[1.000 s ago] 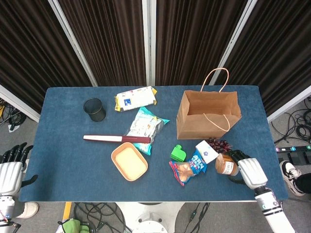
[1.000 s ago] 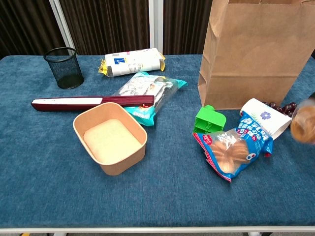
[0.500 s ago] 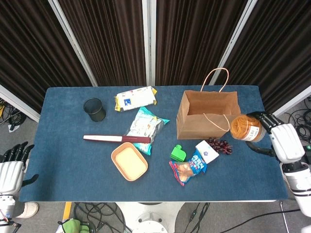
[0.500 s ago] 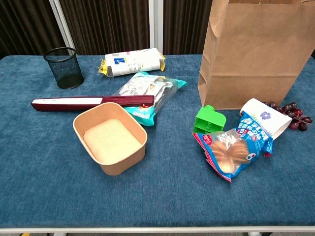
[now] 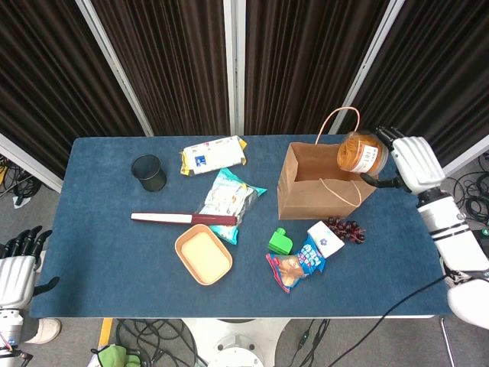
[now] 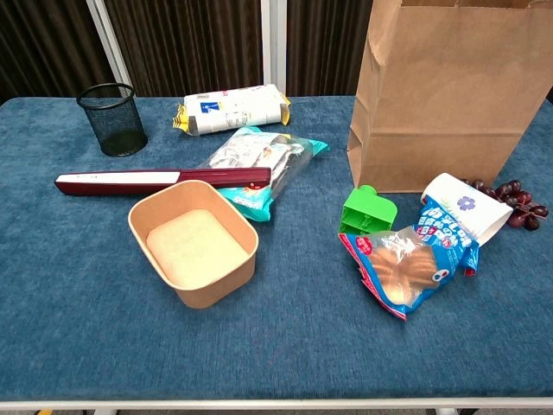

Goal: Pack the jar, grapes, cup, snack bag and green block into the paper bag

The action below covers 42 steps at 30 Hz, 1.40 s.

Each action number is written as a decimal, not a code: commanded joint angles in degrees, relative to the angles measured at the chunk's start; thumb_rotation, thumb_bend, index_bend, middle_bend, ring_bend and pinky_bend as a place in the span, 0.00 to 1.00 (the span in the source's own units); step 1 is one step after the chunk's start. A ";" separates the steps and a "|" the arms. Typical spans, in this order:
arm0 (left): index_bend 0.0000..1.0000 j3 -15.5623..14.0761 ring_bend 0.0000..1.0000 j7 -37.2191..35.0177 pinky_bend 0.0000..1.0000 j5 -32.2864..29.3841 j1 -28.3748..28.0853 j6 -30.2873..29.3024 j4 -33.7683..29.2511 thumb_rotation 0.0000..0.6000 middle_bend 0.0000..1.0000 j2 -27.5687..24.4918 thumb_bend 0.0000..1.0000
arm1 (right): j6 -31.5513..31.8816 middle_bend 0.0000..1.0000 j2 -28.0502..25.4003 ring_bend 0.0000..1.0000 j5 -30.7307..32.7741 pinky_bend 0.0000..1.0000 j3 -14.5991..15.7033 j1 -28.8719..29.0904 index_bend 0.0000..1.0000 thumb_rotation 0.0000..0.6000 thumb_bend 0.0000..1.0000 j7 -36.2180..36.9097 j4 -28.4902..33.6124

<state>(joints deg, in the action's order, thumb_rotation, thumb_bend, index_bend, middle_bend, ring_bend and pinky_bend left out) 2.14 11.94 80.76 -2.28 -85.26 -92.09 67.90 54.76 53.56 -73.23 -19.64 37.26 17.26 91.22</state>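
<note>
Upper left we see a black mesh cup holder (image 5: 149, 173), two snack packets (image 5: 214, 155) (image 5: 229, 200), a maroon case (image 5: 183, 219), and a tan tub (image 5: 203, 254) at centre.

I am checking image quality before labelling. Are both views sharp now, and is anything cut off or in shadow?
Head view: even light, mostly sharp; the jar in the right hand shows some motion blur, and the left hand is cropped at the edge. Chest view: sharp, soft shadows under objects; the paper bag is cut off at the top, and neither hand appears.
</note>
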 commanded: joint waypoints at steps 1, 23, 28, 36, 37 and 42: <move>0.21 0.05 0.14 -0.05 0.18 -0.15 -0.04 0.15 0.00 1.00 0.20 -0.03 0.07 | -4.10 0.41 2.54 0.22 2.47 0.45 -0.42 3.12 0.38 1.00 0.26 -2.86 -2.50; 0.21 0.42 0.14 -0.73 0.18 0.89 -0.37 -0.41 1.26 1.00 0.20 0.58 0.07 | -5.07 0.12 4.89 0.00 3.60 0.13 2.32 5.30 0.00 1.00 0.10 -9.71 -1.16; 0.21 0.53 0.13 -0.63 0.18 1.09 -0.55 -0.41 1.11 1.00 0.20 0.45 0.07 | 0.50 0.13 2.13 0.00 0.37 0.13 1.93 1.91 0.00 1.00 0.07 -5.85 1.58; 0.21 0.74 0.14 -0.87 0.18 1.31 -0.94 -0.22 1.38 1.00 0.20 0.56 0.07 | 16.16 0.32 -3.34 0.10 -10.07 0.27 7.96 -11.60 0.08 1.00 0.07 2.51 5.63; 0.21 0.77 0.14 -0.88 0.18 1.33 -0.98 -0.23 1.39 1.00 0.20 0.58 0.07 | 17.30 0.35 -3.59 0.13 -10.90 0.29 9.17 -13.15 0.11 1.00 0.07 3.04 5.38; 0.21 0.78 0.13 -0.79 0.18 1.78 -1.31 -0.11 1.29 1.00 0.20 0.67 0.07 | 19.71 0.39 -3.70 0.15 -13.18 0.31 15.47 -19.85 0.16 1.00 0.07 4.82 3.14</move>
<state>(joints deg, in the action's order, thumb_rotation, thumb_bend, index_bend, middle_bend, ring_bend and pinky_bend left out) 2.93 11.13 82.51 -3.56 -85.39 -90.78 68.55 73.22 50.33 -84.64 -6.94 20.17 20.59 95.36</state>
